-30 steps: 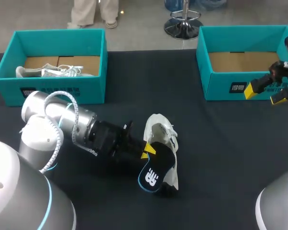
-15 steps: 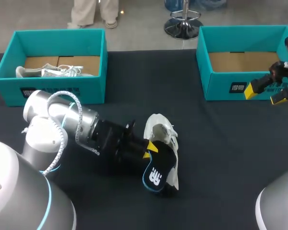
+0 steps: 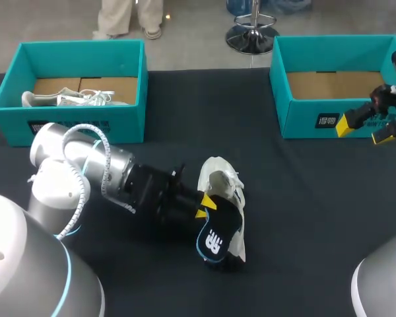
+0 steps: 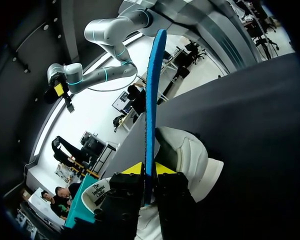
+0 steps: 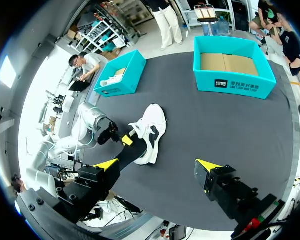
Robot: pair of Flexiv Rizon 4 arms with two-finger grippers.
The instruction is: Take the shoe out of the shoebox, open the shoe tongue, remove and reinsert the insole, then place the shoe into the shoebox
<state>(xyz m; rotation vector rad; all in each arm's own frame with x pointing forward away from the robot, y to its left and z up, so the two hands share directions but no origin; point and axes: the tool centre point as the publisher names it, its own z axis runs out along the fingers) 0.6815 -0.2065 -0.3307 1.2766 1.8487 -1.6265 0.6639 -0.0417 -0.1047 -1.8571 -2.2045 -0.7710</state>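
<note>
Insole step in hand: the left gripper [image 3: 201,206] pinches the black, blue-edged foam insole [image 3: 214,239] against the white lace-up sneaker [image 3: 221,181] lying mid-table. Next, its tip looks to need steering into the sneaker's opening. The right gripper [image 3: 364,130] hangs wide open by the right-hand teal cardboard shoebox [image 3: 277,66].

Robotics lab, left arm [image 3: 86,165] and right arm [image 3: 391,98] at a black table [image 3: 303,211], teal left shoebox [image 3: 79,127] and right shoebox [image 3: 303,122] at its far corners.

The black table [image 3: 303,198] carries a teal shoebox [image 3: 72,127] at the upper left, a second teal shoebox [image 3: 302,123] at the upper right, and a white shoe [image 3: 210,174] just below centre.
</note>
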